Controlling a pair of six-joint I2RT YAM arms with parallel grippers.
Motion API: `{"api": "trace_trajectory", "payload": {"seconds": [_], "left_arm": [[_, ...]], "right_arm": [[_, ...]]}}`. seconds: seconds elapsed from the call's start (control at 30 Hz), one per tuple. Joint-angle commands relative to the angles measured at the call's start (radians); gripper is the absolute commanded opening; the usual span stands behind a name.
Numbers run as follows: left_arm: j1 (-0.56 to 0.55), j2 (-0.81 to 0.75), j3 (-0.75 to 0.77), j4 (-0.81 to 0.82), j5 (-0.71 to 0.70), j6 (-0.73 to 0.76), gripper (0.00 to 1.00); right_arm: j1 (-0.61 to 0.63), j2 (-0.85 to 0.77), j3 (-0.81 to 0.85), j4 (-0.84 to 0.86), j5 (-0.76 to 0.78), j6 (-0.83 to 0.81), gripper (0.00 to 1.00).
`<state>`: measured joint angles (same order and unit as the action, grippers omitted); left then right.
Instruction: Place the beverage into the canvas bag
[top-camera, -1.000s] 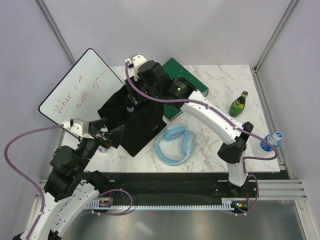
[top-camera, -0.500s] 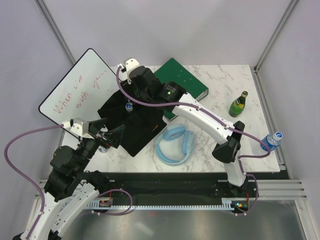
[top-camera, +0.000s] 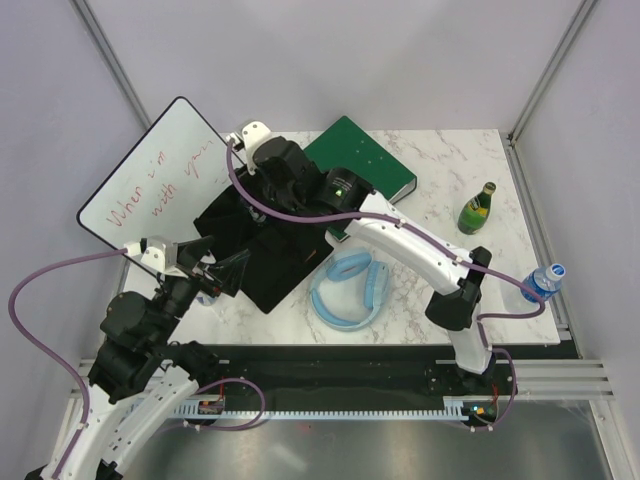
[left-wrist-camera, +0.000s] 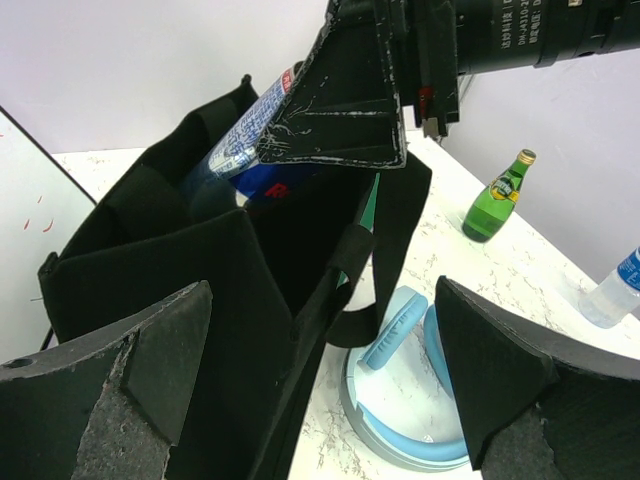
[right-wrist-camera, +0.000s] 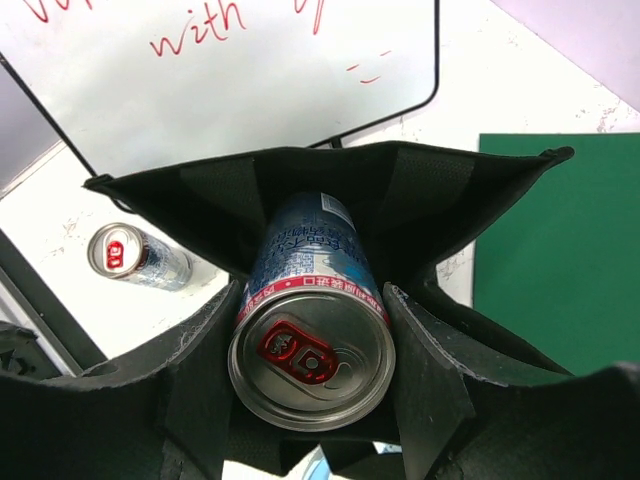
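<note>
The beverage, a blue-and-white can with a red pull tab (right-wrist-camera: 310, 330), is clamped between the fingers of my right gripper (right-wrist-camera: 312, 350). It tilts base-first into the open mouth of the canvas bag (right-wrist-camera: 200, 190), a floppy black bag. From the left wrist, the can (left-wrist-camera: 250, 135) hangs above the bag (left-wrist-camera: 150, 230). In the top view my right gripper (top-camera: 250, 205) is over the bag (top-camera: 270, 250). My left gripper (top-camera: 215, 270) stands wide open at the bag's near left corner, holding nothing; in its own view the left gripper (left-wrist-camera: 320, 375) has the bag's side between its fingers.
A second can (right-wrist-camera: 135, 257) lies on the table left of the bag. A whiteboard (top-camera: 160, 175) leans at the far left, a green binder (top-camera: 365, 165) sits behind the bag. Blue headphones (top-camera: 350, 290), a green bottle (top-camera: 477, 208) and a water bottle (top-camera: 540, 282) lie to the right.
My right arm has swung left with the can, carrying it further over the bag's mouth. The left arm has not moved.
</note>
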<state>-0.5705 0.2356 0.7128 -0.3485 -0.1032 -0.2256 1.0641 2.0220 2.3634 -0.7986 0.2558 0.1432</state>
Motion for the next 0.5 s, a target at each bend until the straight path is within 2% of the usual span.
{"api": "trace_trajectory", "payload": {"seconds": [0.0,0.1,0.23,0.33,0.47], "left_arm": [[0.004,0.002,-0.01,0.036,-0.018,0.023,1.0],[0.004,0.001,-0.012,0.036,-0.021,0.023,1.0],[0.004,0.007,-0.012,0.034,-0.018,0.023,1.0],[0.004,0.014,-0.015,0.032,-0.036,0.025,0.99],[0.004,0.074,0.028,-0.058,-0.196,-0.032,0.9]], "right_arm": [[0.008,-0.1,-0.009,0.09,-0.056,0.033,0.0],[0.008,-0.097,-0.044,0.075,-0.06,0.033,0.0],[0.008,-0.091,-0.066,0.044,0.104,0.006,0.0],[0.004,-0.103,-0.063,0.041,0.125,-0.002,0.0],[0.002,-0.108,-0.041,0.03,0.076,-0.002,0.0]]}}
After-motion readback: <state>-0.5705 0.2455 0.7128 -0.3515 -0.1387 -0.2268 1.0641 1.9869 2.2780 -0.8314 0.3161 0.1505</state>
